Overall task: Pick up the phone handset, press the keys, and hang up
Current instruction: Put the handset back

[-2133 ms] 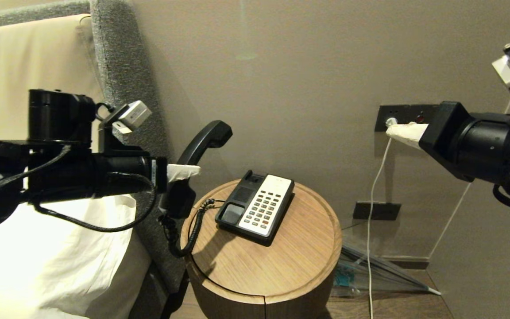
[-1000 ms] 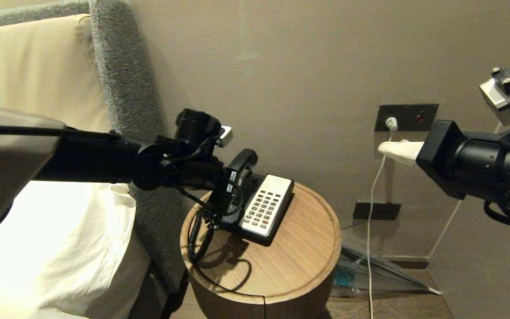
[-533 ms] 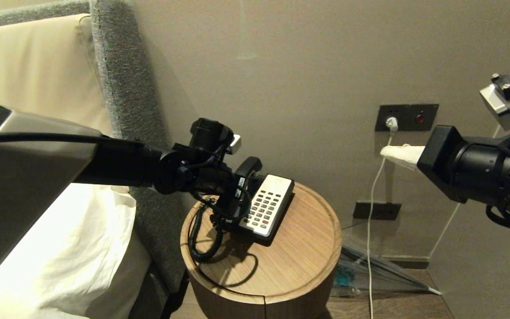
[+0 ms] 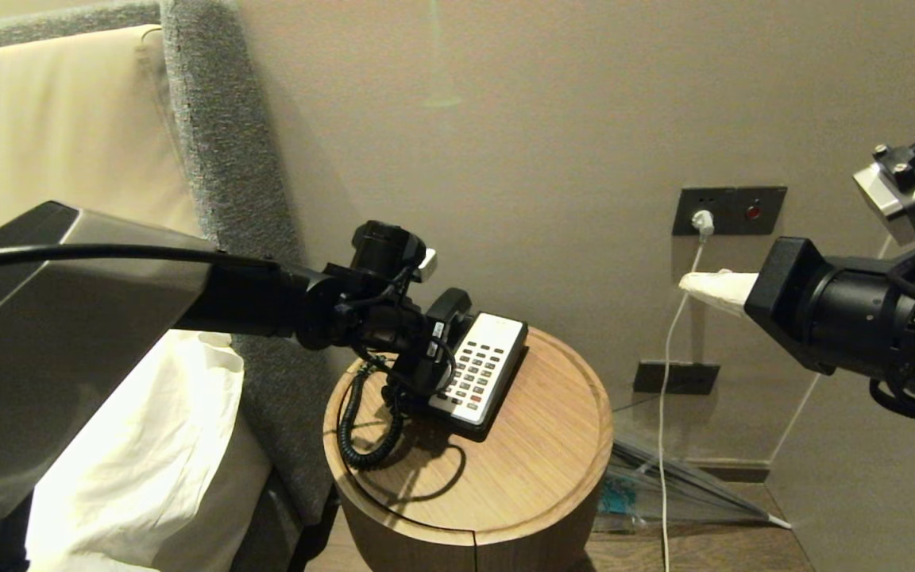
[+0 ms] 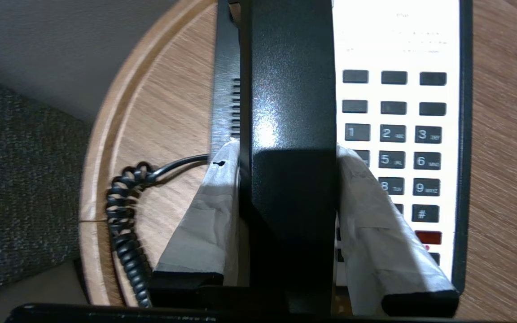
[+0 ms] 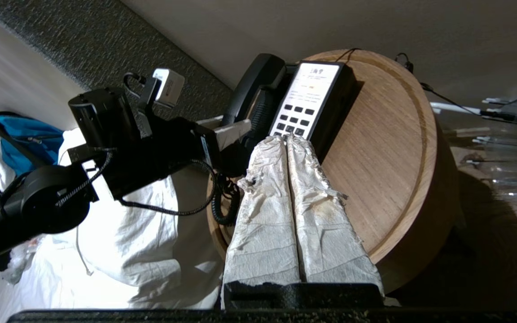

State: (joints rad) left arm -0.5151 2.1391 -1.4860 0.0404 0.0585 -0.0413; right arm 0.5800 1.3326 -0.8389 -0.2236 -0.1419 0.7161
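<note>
My left gripper (image 5: 287, 179) is clamped across the middle of the phone handset (image 5: 287, 89), one white-wrapped finger (image 5: 204, 215) pressed to its left flank and the other to its right, so the black bar fills the narrow gap between them. In the head view my left arm reaches in from the left, and the handset (image 4: 448, 306) sits low over the left side of the black phone base (image 4: 473, 425), lined up along the cradle; I cannot tell whether it is fully seated or a hair above it. Just to the right of the handset lie the keys (image 5: 393, 134), dark buttons in rows on the cream faceplate, with a reddish one nearer me, partly covered by my right-hand finger. The coiled cord (image 4: 362, 421) runs from the near end of the handset and loops on the left part of the round wooden table (image 4: 521, 477), close to its rim. Left of the table are the grey headboard (image 4: 219, 159) and a white pillow (image 4: 148, 445). My right gripper (image 6: 287, 188) hangs in the air to the right, well apart from the phone, its two wrapped fingers pressed together with nothing between them. On the far wall behind it, a white cable (image 4: 668, 373) drops from a dark socket plate (image 4: 731, 208).
</note>
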